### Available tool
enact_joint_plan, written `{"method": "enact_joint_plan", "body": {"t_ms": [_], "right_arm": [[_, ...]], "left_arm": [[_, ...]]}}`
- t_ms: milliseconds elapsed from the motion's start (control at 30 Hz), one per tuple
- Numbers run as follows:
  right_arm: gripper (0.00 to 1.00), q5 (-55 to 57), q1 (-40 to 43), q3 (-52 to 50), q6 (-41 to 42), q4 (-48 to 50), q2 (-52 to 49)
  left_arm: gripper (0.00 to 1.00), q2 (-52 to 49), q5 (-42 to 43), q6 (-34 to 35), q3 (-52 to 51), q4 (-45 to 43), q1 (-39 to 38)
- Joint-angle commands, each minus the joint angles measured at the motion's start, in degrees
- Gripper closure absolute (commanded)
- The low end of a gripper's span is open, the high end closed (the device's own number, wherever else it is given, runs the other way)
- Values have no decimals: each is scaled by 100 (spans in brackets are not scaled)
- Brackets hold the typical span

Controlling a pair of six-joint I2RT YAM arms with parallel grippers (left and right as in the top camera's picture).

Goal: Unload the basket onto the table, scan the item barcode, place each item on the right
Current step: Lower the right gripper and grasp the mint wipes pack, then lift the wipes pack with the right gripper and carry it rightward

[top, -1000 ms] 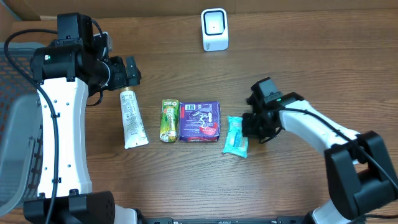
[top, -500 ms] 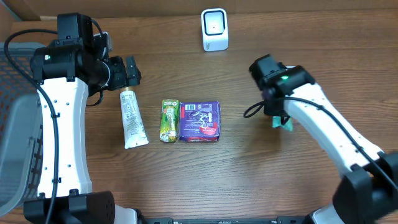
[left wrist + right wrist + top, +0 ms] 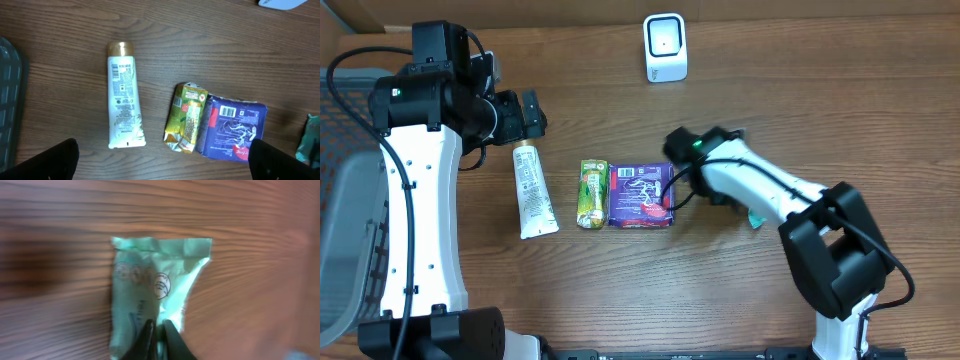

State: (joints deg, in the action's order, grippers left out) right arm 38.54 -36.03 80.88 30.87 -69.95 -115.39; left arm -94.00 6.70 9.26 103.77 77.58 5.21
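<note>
Packet [image 3: 150, 280] pinched by its end seam in my right gripper [image 3: 158, 341], fingers all but pressed together. This hold, I judge, leaves the printed face free for reading. It sits low over or on the table [image 3: 720, 300], I cannot tell which, right of the purple pack [image 3: 642, 195]. My left gripper [image 3: 534, 112] hangs spread wide by the tube [image 3: 532, 190], idle. Farthest, the scanner [image 3: 665, 47] faces the row.

Overhead: the right arm [image 3: 760, 185] hides the teal packet [image 3: 755, 218] — one corner shows. Right wrist view: blurred, packet print illegible, lower end cut off. Left wrist view: scanner [image 3: 284, 3] cropped at top edge.
</note>
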Motion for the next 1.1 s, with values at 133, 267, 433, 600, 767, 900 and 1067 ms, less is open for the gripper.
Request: {"method": "enact_joint_plan", "body": {"t_ms": [133, 267, 433, 600, 767, 900, 1067], "right_arm": [[63, -1580, -557, 160, -310, 442, 11], [53, -2081, -662, 160, -501, 588, 11], [48, -2621, -557, 509, -275, 389, 98], [44, -3119, -4, 1084, -85, 197, 651], [37, -3952, 1016, 1196, -496, 140, 1213], [37, -4662, 1781, 1038, -1233, -111, 1209], [25, -5696, 2354, 256, -1126, -168, 1209]], "left_arm": [[0, -61, 39, 17, 22, -22, -9], [1, -61, 39, 17, 22, -22, -9], [1, -61, 39, 17, 22, -22, -9], [1, -61, 39, 17, 22, -22, -9], [0, -61, 39, 17, 22, -22, -9], [0, -61, 39, 17, 22, -22, -9], [0, -61, 39, 17, 22, -22, -9]]}}
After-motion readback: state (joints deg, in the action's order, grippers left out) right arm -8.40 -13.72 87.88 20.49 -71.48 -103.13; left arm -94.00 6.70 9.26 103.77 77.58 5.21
